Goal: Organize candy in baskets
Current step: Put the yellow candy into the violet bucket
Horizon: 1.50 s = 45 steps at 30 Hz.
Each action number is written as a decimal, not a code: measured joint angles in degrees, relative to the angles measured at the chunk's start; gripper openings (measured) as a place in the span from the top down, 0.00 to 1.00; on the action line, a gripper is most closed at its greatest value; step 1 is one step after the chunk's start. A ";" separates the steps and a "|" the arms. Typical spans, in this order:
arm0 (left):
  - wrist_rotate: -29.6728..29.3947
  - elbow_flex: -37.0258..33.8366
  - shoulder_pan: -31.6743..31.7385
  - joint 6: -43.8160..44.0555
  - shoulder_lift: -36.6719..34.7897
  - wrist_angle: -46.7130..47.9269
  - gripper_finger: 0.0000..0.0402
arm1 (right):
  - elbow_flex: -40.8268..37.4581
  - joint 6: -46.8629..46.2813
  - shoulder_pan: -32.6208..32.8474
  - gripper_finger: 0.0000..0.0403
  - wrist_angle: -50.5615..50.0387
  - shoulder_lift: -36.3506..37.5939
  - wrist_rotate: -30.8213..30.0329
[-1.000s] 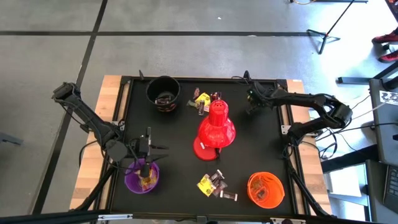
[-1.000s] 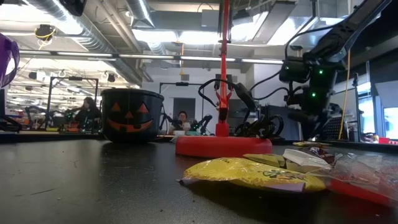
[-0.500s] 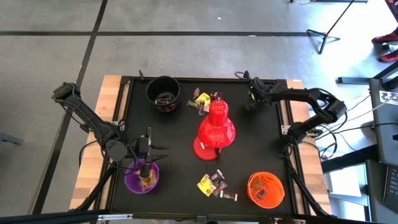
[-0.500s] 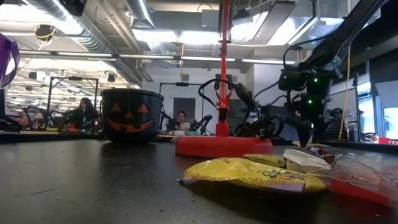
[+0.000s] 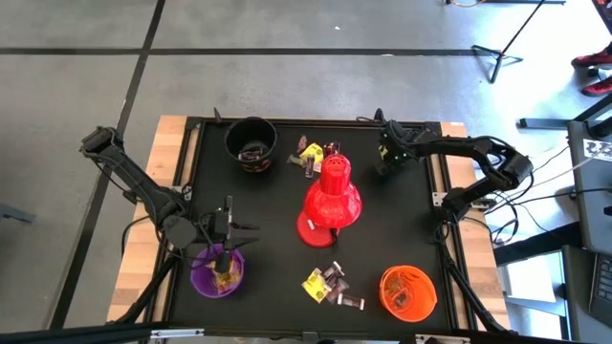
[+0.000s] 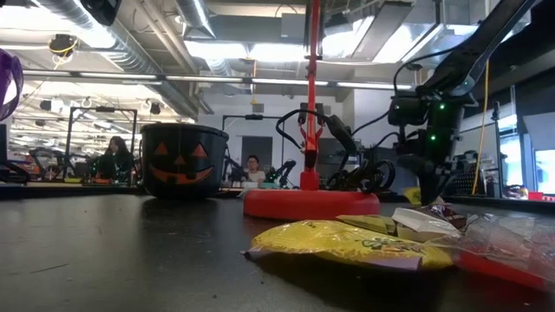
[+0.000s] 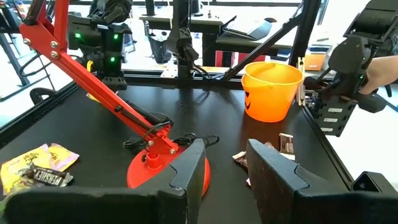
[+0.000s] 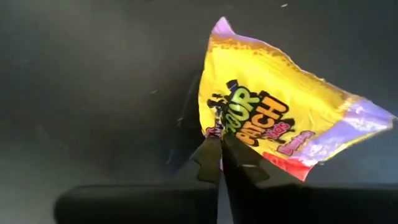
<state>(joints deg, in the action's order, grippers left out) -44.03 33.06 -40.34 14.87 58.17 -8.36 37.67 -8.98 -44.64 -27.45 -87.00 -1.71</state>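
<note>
Black matting covers the table (image 5: 402, 239), and at its far right corner the right gripper (image 8: 216, 146) has its fingers pinched together on the edge of a yellow candy packet (image 8: 267, 118) lying on the mat. That hold looks thin, so the slick wrapper could slide free on the lift or on a long carry to a basket such as the orange bucket (image 5: 408, 290) at the near right, past the red lamp (image 5: 331, 199). At the near left, the left gripper (image 7: 224, 171) waits part open and empty above the purple bucket (image 5: 218, 272).
</note>
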 joint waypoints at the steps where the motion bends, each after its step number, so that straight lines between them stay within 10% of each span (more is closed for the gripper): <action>1: 0.00 0.00 0.00 0.00 0.00 0.00 0.73 | -0.02 0.04 0.00 0.97 -0.17 0.02 0.81; 13: 0.00 0.00 0.00 0.11 0.00 0.07 0.73 | -0.55 -3.08 13.20 1.00 -9.22 16.88 4.30; 24: -0.43 0.00 0.05 0.17 0.02 -4.72 0.73 | -0.49 -24.16 44.29 1.00 0.15 35.98 6.71; 34: 1.72 0.02 3.95 -0.41 6.00 -12.00 0.71 | -0.37 -25.10 64.77 1.00 31.63 26.32 0.19; 45: 11.09 0.02 11.22 -6.19 19.89 -32.56 0.51 | 0.95 -22.17 67.19 1.00 59.08 7.34 3.63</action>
<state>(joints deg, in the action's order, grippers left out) -32.94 33.08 -29.12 8.68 78.06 -40.92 38.62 -31.15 22.55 31.63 -79.66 1.92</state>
